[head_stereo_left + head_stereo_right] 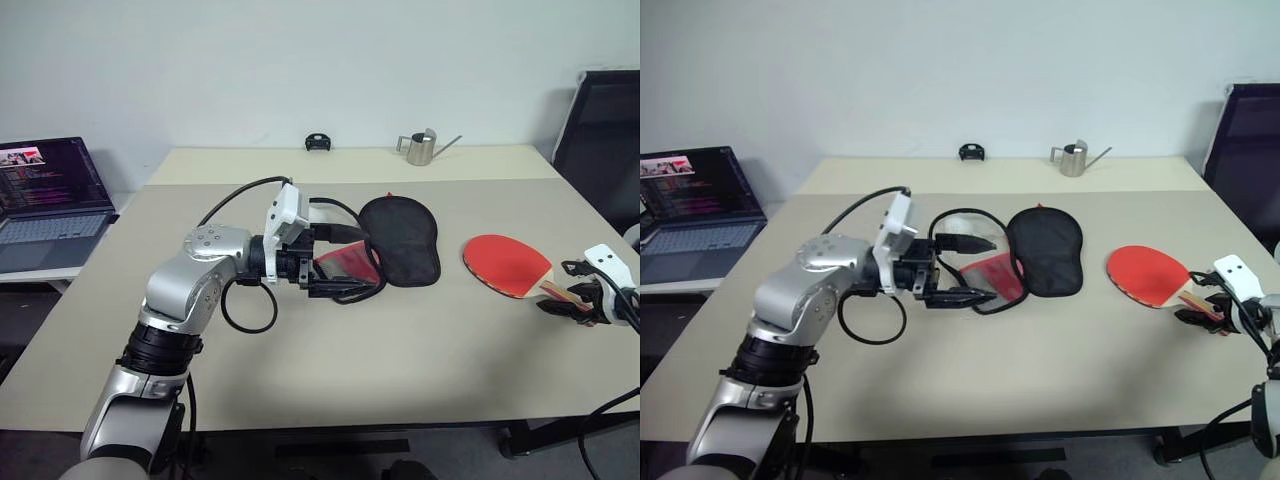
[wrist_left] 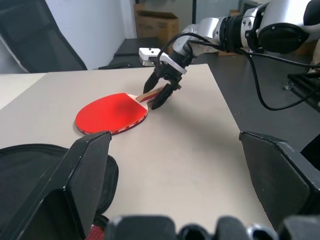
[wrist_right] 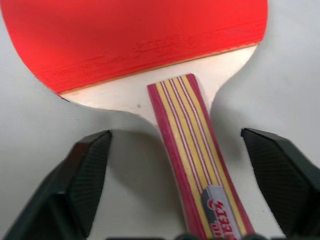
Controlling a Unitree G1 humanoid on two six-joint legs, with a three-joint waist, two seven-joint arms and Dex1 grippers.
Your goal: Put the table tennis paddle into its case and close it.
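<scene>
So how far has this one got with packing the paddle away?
Early. Nothing is packed: the table tennis paddle lies on the table, apart from the case. In hand: the right tool straddles the paddle's handle, fingers open, not yet gripping. The left tool waits open at the case's red flap. Left: lift, insert, zip shut.

Laptop (image 1: 50,200), watering can (image 1: 422,148), chair (image 1: 600,140).

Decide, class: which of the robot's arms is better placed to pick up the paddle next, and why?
The right. The right gripper stands open with the table tennis paddle's handle between its fingers. The left gripper is open too, across the table by the case.
</scene>
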